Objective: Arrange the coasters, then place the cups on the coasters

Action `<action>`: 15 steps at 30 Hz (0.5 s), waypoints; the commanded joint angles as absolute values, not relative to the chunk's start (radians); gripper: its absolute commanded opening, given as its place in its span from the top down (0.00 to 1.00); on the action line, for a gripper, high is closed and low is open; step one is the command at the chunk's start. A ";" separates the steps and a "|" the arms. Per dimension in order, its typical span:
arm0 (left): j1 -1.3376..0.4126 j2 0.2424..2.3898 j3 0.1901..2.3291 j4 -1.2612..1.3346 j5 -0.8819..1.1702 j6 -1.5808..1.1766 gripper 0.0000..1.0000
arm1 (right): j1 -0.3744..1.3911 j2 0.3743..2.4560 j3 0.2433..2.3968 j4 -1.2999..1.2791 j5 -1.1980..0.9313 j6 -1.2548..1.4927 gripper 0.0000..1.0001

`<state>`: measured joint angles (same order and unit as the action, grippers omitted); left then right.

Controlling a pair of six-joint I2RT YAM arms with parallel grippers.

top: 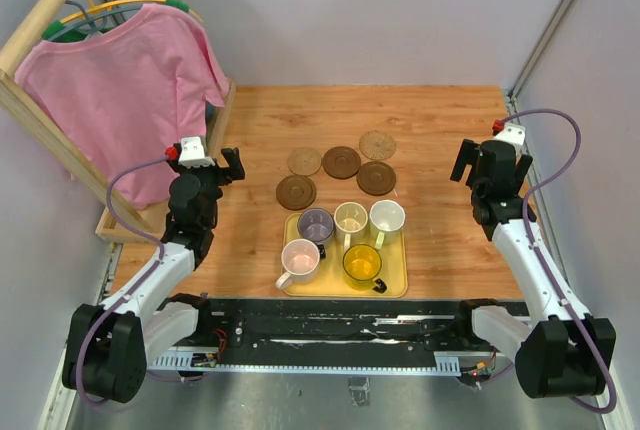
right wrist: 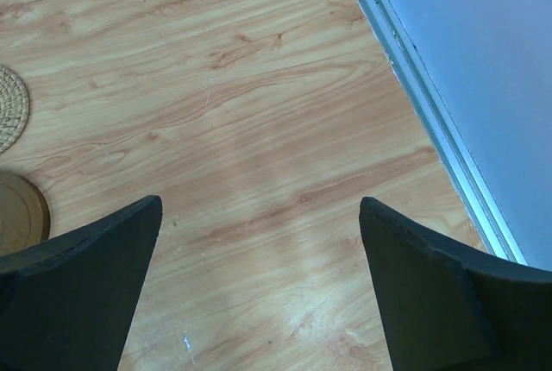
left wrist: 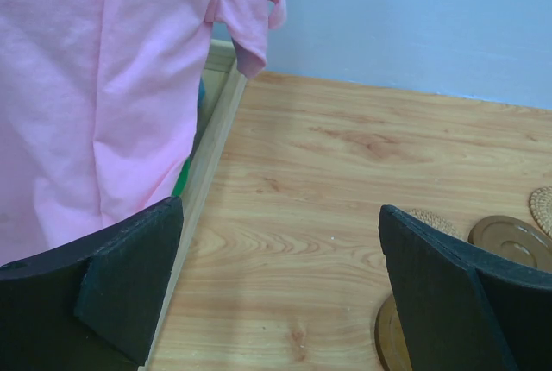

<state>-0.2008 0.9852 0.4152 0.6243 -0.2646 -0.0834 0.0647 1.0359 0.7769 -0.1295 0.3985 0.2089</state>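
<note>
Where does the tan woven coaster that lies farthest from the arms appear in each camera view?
Top external: the tan coaster is the rearmost of the five discs.
Left wrist: the tan coaster is cut by the right edge, at mid height.
Right wrist: the tan coaster is cut by the left edge, in the upper half.
Shared landmark: the wooden table under it.

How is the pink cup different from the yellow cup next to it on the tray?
The pink cup is pale and solid-looking; the yellow cup is bright and looks see-through. The pink cup sits at the tray's left side, the yellow cup nearer the middle. The pink cup's handle points left, the yellow cup's points right. Both stand upright in the near row of the tray, not yet on the coasters.
</note>
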 commanded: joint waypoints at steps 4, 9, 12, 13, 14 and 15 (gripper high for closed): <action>-0.210 0.968 0.438 0.629 -0.275 -0.080 0.00 | 0.058 0.995 0.778 -0.118 0.418 0.216 0.02; -0.210 0.968 0.437 0.637 -0.282 -0.080 0.00 | 0.058 0.992 0.777 -0.117 0.414 0.213 0.02; -0.210 0.964 0.435 0.638 -0.281 -0.090 0.00 | 0.058 0.994 0.777 -0.122 0.413 0.215 0.02; -0.209 0.961 0.431 0.645 -0.279 -0.101 0.00 | 0.058 0.994 0.776 -0.122 0.413 0.219 0.02; -0.210 0.959 0.424 0.659 -0.275 -0.112 0.00 | 0.058 0.992 0.775 -0.123 0.415 0.225 0.02; -0.209 0.957 0.410 0.683 -0.266 -0.124 0.00 | 0.058 0.988 0.772 -0.122 0.419 0.236 0.02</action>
<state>-0.2008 0.9817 0.4152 0.6231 -0.2687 -0.0906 0.0647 1.0077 0.7769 -0.1284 0.3981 0.2096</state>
